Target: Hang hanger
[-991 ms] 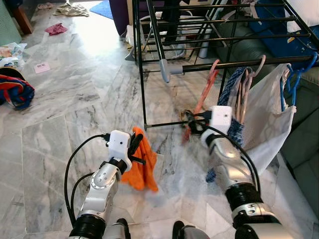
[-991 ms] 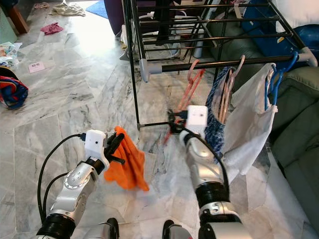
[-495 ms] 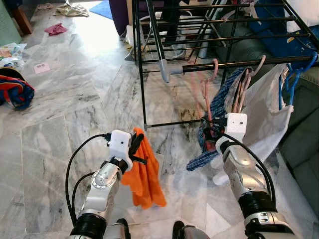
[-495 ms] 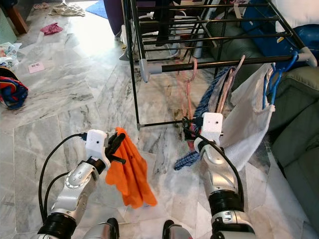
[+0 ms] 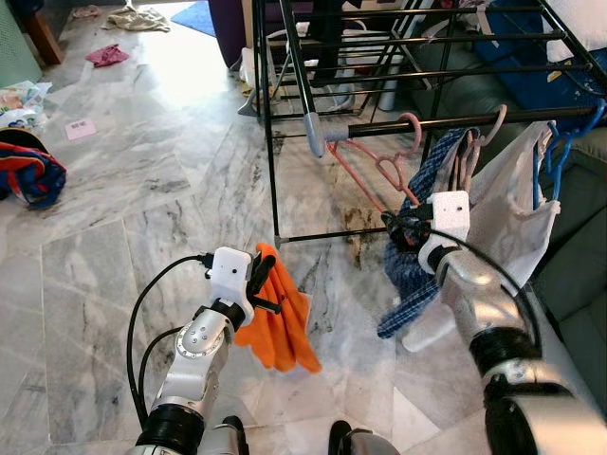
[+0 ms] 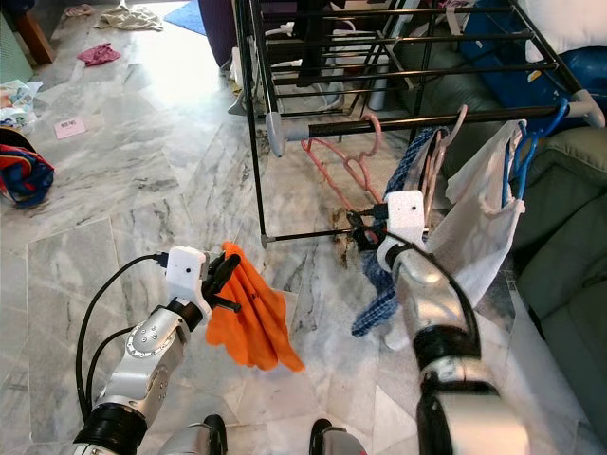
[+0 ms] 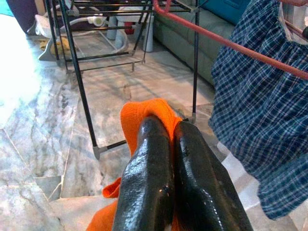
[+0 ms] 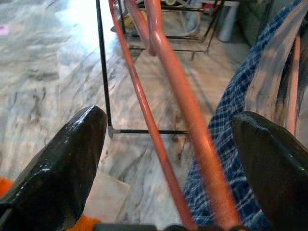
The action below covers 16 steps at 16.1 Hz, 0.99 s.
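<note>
A black drying rack [image 5: 285, 104] fills the upper middle of the frame over a marble floor [image 5: 123, 199], with clothes scattered at upper left. A pink hanger [image 5: 375, 166] hooks on the rack's front rail, beside a blue checked shirt [image 5: 417, 275] and a white garment [image 5: 507, 209]. The right gripper [image 8: 168, 159], fingers spread wide, straddles the hanger's bars. The left gripper [image 7: 166, 168] is clamped on an orange cloth [image 5: 280, 318] at lower centre.

Drying rack [image 5: 285, 104] fills upper centre and right. Hanger [image 5: 375, 166] hooked on rack's front rail [image 5: 455, 121], upper right of centre; shirt [image 5: 417, 256] and bag [image 5: 507, 204] hang right of it. Right gripper [image 5: 403, 230] just below hanger. Left gripper [image 5: 258, 282] lower left of centre, cloth [image 5: 280, 322] beside it. Clothes [image 5: 33, 175] at left edge.
</note>
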Available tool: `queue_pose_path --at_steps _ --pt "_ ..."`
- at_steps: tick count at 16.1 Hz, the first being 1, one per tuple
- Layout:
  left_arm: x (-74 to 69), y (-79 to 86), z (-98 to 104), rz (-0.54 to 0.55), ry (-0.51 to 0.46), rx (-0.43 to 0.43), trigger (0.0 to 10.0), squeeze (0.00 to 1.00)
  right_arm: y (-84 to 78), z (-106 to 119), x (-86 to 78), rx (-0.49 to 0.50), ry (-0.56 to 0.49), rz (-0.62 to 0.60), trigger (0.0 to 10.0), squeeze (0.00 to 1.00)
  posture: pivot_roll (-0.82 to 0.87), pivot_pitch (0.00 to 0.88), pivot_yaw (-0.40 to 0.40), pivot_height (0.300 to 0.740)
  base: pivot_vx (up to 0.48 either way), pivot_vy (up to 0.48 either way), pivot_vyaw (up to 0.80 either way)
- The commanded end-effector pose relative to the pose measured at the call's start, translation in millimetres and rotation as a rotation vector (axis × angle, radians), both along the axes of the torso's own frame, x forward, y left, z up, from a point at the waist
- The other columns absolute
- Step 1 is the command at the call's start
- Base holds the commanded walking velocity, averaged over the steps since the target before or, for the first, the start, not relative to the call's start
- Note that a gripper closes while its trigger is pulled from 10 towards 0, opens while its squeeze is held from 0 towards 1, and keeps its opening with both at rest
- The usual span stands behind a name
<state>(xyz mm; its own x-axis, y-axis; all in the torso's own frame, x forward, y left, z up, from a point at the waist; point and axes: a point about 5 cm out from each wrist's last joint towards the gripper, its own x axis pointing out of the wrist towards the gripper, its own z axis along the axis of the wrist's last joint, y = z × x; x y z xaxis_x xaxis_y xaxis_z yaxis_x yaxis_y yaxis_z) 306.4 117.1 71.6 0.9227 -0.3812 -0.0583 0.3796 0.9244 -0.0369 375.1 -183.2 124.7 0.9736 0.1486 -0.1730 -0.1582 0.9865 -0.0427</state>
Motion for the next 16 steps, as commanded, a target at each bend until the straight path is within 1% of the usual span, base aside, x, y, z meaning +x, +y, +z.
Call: queue_pose_path --at_steps 1,3,5,6,7,8,9,10,12,15,16 --pt "-0.4 -1.0 -0.5 -0.004 -0.004 0.015 10.0 0.00 -0.8 3.2 2.6 -0.018 0.010 0.025 10.0 0.00 0.05 0.173 -0.043 0.740 0.000 0.000 0.00" --pt "-1.1 -0.5 -1.7 0.006 0.000 0.017 10.0 0.00 -2.3 3.9 5.4 -0.037 0.036 0.045 10.0 0.00 0.05 0.173 -0.048 0.740 0.000 0.000 0.00" --pt "-1.0 -0.9 -2.1 0.008 0.002 0.018 10.0 0.00 -0.8 5.5 7.2 -0.067 0.054 0.095 10.0 0.00 0.05 0.174 -0.050 0.740 0.000 0.000 0.00" --pt "-0.9 -1.1 -2.5 0.009 0.004 0.020 10.0 0.00 -1.4 7.2 9.2 -0.091 0.080 0.129 10.0 0.00 0.05 0.172 -0.051 0.740 0.000 0.000 0.00" --pt "-0.8 -1.1 -2.7 0.009 0.005 0.021 10.0 0.00 -2.1 7.6 9.9 -0.095 0.091 0.135 10.0 0.00 0.05 0.172 -0.051 0.740 0.000 0.000 0.00" --pt "-0.5 -0.9 -2.9 0.012 0.006 0.024 10.0 0.00 -4.1 11.2 12.3 -0.101 0.097 0.130 0.4 0.00 0.05 0.171 -0.052 0.740 0.000 0.000 0.00" --pt "-0.4 -0.8 -2.9 0.013 0.006 0.026 10.0 0.00 -4.6 13.4 13.6 -0.099 0.097 0.128 0.4 0.00 0.05 0.171 -0.052 0.740 0.000 0.000 0.00" --pt "-0.2 -0.6 -2.8 0.014 0.006 0.026 10.0 0.00 -3.5 15.8 15.0 -0.097 0.092 0.128 0.0 0.00 0.06 0.169 -0.051 0.740 0.000 0.000 0.00" --pt "-0.2 -1.0 -2.8 0.014 0.006 0.026 10.0 0.00 -1.6 17.4 16.3 -0.095 0.094 0.133 0.0 0.00 0.05 0.170 -0.050 0.740 0.000 0.000 0.00" --pt "-0.1 -1.6 -3.1 0.011 0.008 0.029 10.0 0.00 8.0 15.4 17.9 -0.071 0.116 0.137 0.0 0.00 0.06 0.169 -0.050 0.740 0.000 0.000 0.00" --pt "0.0 -1.6 -3.0 0.011 0.008 0.028 10.0 0.00 8.4 15.2 18.0 -0.069 0.116 0.136 0.0 0.00 0.06 0.169 -0.050 0.740 0.000 0.000 0.00"
